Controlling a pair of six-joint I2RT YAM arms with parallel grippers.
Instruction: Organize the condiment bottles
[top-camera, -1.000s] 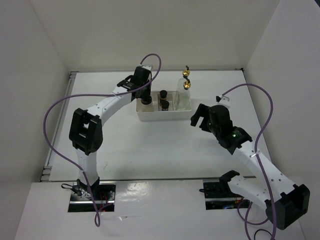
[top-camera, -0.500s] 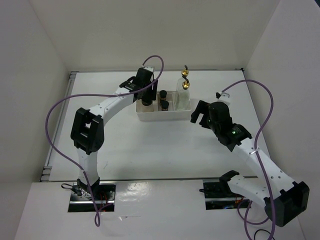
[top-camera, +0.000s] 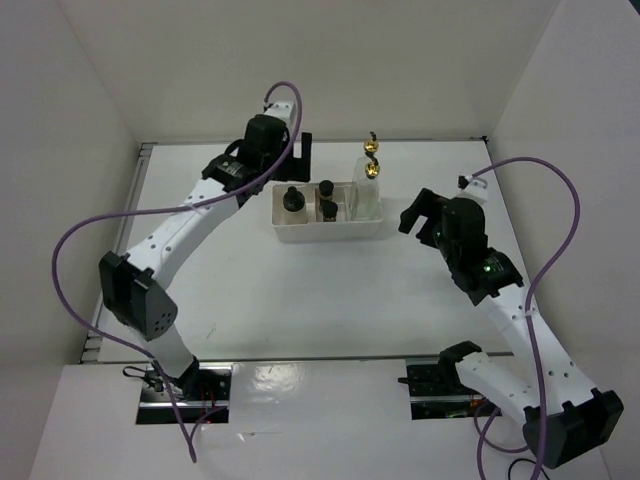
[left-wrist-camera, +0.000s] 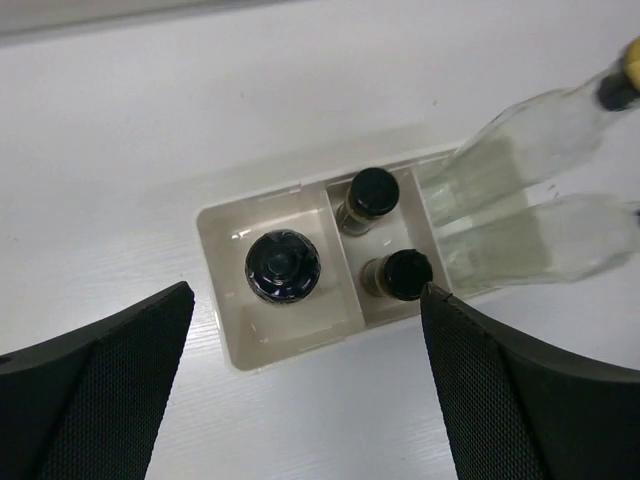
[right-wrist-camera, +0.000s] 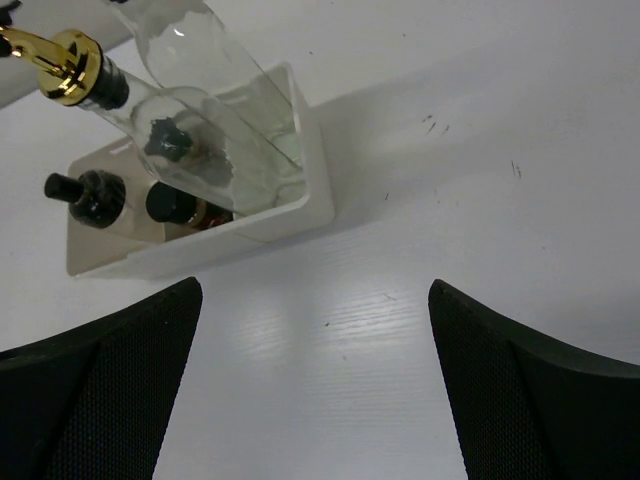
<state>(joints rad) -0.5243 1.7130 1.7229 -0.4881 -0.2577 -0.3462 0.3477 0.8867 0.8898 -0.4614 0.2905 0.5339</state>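
Judging by how things lie, the sorting looks all but done, so the chief danger is undoing it. Nearest, the right gripper hangs released, jaws spread wide and holding nothing, just beside the right end of the white tray but apart from it. A careless leftward swing would shove that light tray across the table or clip the glass standing at that end. In the tray's left compartment sits the squat whitish jar, alone and low, unlikely to topple. The middle compartment holds the two small dark jars, one nearer and one farther, close together; a nudge to either could knock it against its neighbour or the divider. The right compartment carries the two tall glass bottles, side by side, their gold spouts rising well above the rim. They look top-heavy, and would probably tip first if the tray were jolted or a finger caught a spout. Farthest, the left gripper hovers high by the tray's far left corner, likewise open and empty. Sweeping right at a lower height would carry it toward those spouts, and its purple cable loops loosely nearby and might snag.
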